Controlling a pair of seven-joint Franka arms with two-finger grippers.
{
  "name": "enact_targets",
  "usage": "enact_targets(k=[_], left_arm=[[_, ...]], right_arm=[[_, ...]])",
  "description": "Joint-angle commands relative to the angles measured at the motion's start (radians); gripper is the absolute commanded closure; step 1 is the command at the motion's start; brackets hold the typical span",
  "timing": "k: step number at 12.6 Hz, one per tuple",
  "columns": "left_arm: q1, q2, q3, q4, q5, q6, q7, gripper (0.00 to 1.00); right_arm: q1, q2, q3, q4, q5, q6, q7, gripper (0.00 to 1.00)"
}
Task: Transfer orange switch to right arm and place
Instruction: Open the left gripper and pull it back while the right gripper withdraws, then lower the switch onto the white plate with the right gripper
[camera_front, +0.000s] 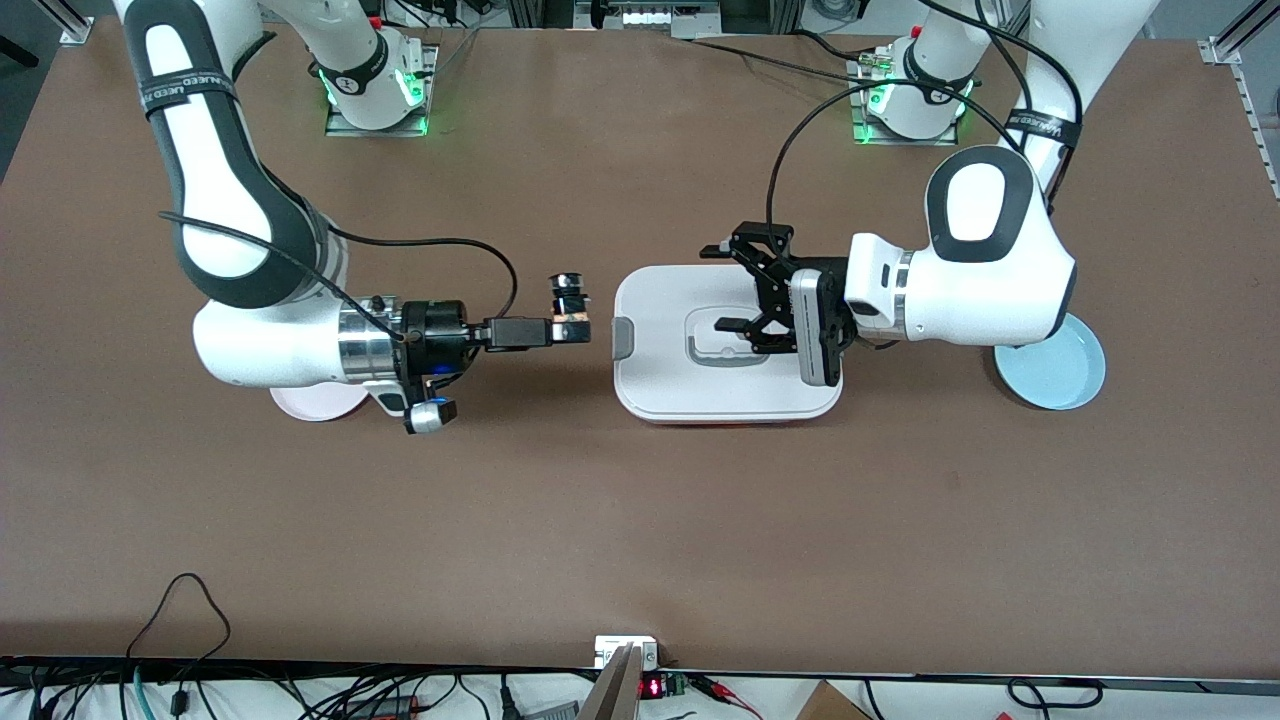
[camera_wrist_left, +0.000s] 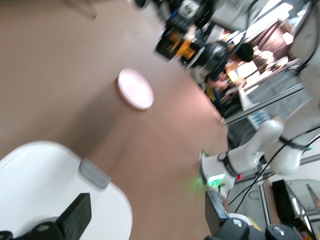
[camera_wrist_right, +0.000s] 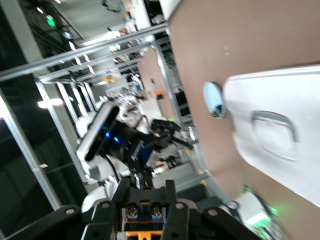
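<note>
Fingers of right gripper (camera_front: 572, 322) pinch orange switch (camera_front: 570, 300) – handover apparently done; left gripper (camera_front: 745, 290) fingers spread over white lidded box (camera_front: 660, 390), moving – placing remains.

The pink plate (camera_front: 318, 403) at the lower left of the front view is mostly hidden under the right arm (camera_front: 290, 345); only its lower rim shows. At the right, the left arm (camera_front: 985, 290) covers the upper part of the blue plate (camera_front: 1062, 375). Both wrist views are motion-blurred. The orange switch (camera_front: 570, 305) is too small to make out its markings.
</note>
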Motion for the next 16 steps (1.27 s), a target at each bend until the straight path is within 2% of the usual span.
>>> enact_targets(k=[1,4,5,7,9,12,14,16], left_arm=[[0.019,-0.009,0.002,0.003,0.158,-0.046,-0.118,0.0],[0.062,-0.009,0.005,0.005,0.338,-0.133,-0.318,0.0],[0.089,-0.01,0.005,0.012,0.437,-0.168,-0.363,0.0],[0.134,-0.01,0.002,0.063,0.641,-0.182,-0.382,0.0],[0.133,-0.006,0.004,0.118,0.806,-0.202,-0.39,0.0],[0.134,-0.006,0.004,0.196,1.074,-0.308,-0.391,0.0],[0.145,-0.006,0.004,0.278,1.186,-0.379,-0.385,0.0],[0.155,-0.01,0.007,0.34,1.228,-0.377,-0.39,0.0]], right_arm=[[-0.058,0.003,0.008,0.021,-0.131,-0.092,0.017,1.0],[-0.107,0.005,0.008,0.076,-0.366,-0.195,0.015,1.0],[-0.116,0.008,0.008,0.087,-0.442,-0.214,0.008,1.0],[-0.138,0.006,0.008,0.097,-0.628,-0.223,0.0,1.0],[-0.145,0.005,0.008,0.12,-0.798,-0.257,-0.005,1.0],[-0.161,-0.005,0.008,0.136,-1.09,-0.271,-0.069,1.0],[-0.162,-0.006,0.008,0.136,-1.246,-0.263,-0.093,1.0],[-0.148,-0.028,-0.001,0.092,-1.333,-0.201,-0.118,1.0]])
